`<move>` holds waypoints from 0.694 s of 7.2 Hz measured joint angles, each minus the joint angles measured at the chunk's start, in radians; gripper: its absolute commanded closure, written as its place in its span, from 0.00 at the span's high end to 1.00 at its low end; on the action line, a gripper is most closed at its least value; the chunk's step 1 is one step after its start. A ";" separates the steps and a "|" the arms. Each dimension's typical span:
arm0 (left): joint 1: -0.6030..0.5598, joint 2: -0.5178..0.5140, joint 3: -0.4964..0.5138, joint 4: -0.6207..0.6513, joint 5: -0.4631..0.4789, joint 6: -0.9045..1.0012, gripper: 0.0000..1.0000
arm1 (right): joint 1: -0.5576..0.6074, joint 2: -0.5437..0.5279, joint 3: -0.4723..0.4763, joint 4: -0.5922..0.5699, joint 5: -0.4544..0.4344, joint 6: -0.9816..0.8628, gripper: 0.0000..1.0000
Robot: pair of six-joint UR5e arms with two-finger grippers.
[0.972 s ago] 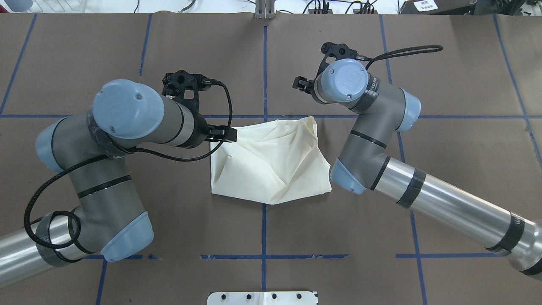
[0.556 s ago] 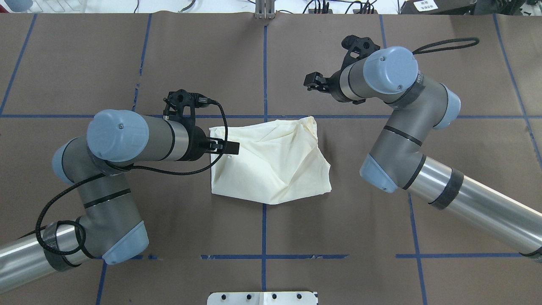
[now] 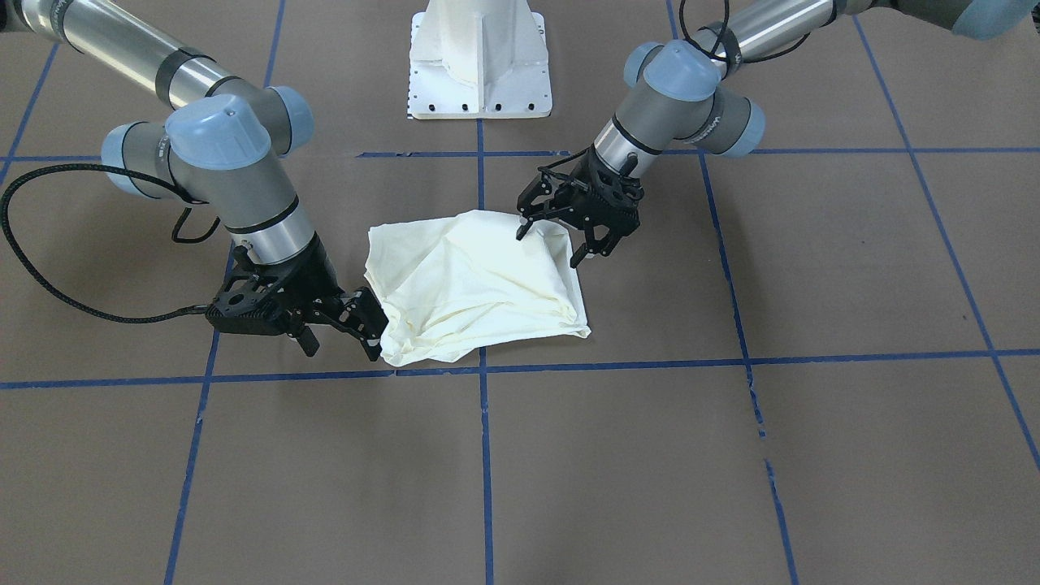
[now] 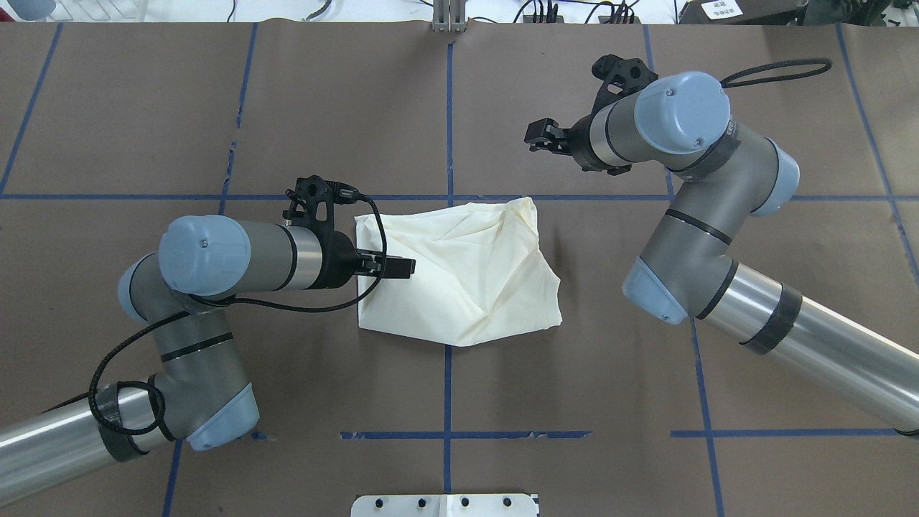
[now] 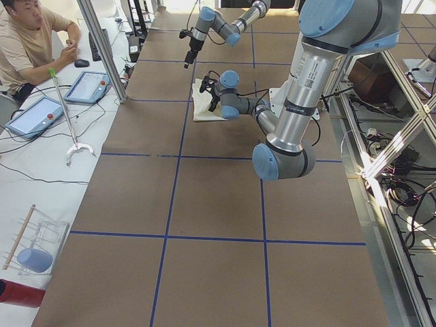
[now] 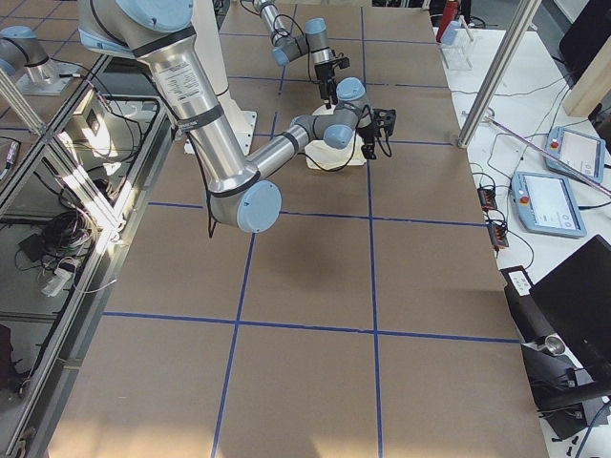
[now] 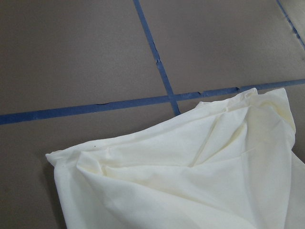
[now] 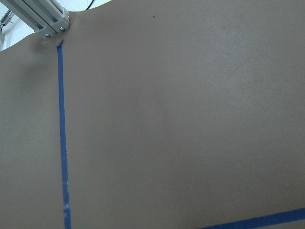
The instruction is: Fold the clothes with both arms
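The clothes are one cream shirt, lying as a rumpled folded bundle at the table's middle with its plain side up. From across the table the shirt shows deep creases. My left gripper hangs open just over the shirt's left edge, and the left gripper holds nothing between its spread fingers. My right gripper is open and raised beyond the shirt's far right corner, apart from the cloth. The right gripper is empty. The left wrist view shows the shirt, taped table beyond it and no fingers. The right wrist view shows bare table.
Blue tape lines grid the brown table cover. The white pedestal base stands at the robot's side. A metal post rises at the far edge. A person sits at a side desk with tablets.
My left gripper has slid along the shirt's left edge toward the robot and a little inward. The right arm has risen a little, its gripper still clear of the shirt. The shirt has not moved.
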 measured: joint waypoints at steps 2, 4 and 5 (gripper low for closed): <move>0.041 0.000 0.001 -0.023 0.000 -0.005 1.00 | 0.001 -0.004 0.001 0.000 -0.004 0.001 1.00; 0.061 0.005 0.002 -0.027 0.000 -0.007 1.00 | 0.001 -0.004 0.001 0.000 -0.009 0.001 1.00; 0.067 0.006 0.003 -0.028 -0.005 -0.007 1.00 | 0.000 -0.005 0.001 0.001 -0.010 0.001 1.00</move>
